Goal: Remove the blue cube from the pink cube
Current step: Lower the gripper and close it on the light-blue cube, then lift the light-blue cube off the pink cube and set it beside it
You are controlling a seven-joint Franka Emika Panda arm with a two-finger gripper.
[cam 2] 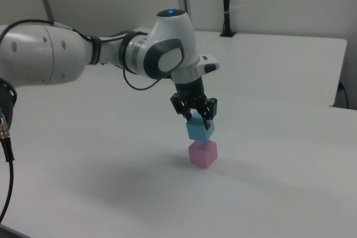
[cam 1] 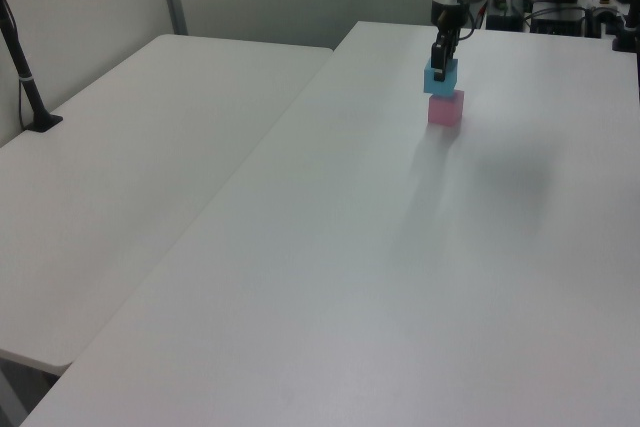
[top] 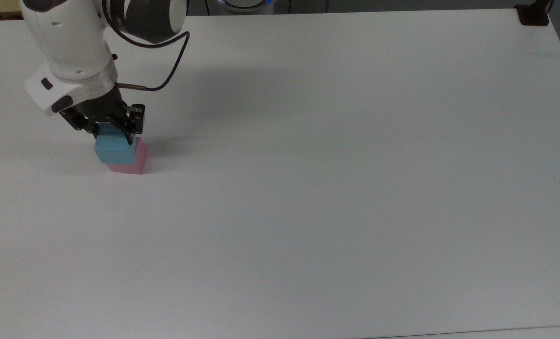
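Gripper [cam 2: 196, 120] is clamped on the blue cube [cam 2: 200, 130], held just clear above the pink cube [cam 2: 202, 154]. Risk: a shallow grasp is suspected; slippage would drop it back.

my arm [top: 68, 42]: cut off at the top view's upper edge | blue cube [top: 114, 149]: top hidden under my gripper [top: 112, 131] | pink cube [top: 136, 157]: mostly covered by blue cube in top view

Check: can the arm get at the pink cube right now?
Probably not: the tool is shut on the blue cube, held just above the pink cube. It would have to put the blue one down first.
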